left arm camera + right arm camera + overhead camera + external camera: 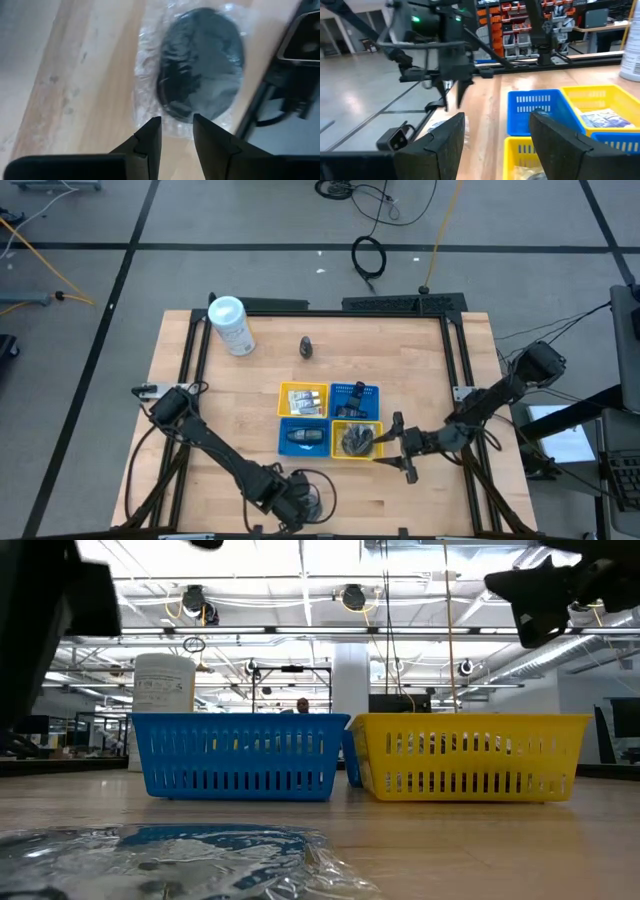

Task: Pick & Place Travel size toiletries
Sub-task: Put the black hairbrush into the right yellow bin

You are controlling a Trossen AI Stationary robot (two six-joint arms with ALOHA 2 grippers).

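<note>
A dark round disc in clear wrap (pixel 200 65) lies flat on the wood near the table's near edge (pixel 316 496), and its wrap fills the low view's foreground (pixel 180 858). My left gripper (pixel 176 131) hangs just above the wrap's edge, pointing down, its fingers a narrow gap apart (pixel 451 96). My right gripper (pixel 495 135) is part open and empty, level, just right of the yellow basket of wrapped dark discs (pixel 357 438). A dark cone-shaped mini bottle (pixel 306 346) stands on its base farther back. Pale tubes lie in the other yellow basket (pixel 303 400).
Four square baskets sit together mid-table: two blue (pixel 355 394) (pixel 303 437) and two yellow. The big white canister (pixel 231 325) stands at the far left. A small camera on a cable (pixel 305 40) sits on the near edge beside the disc. Bare wood lies around the baskets.
</note>
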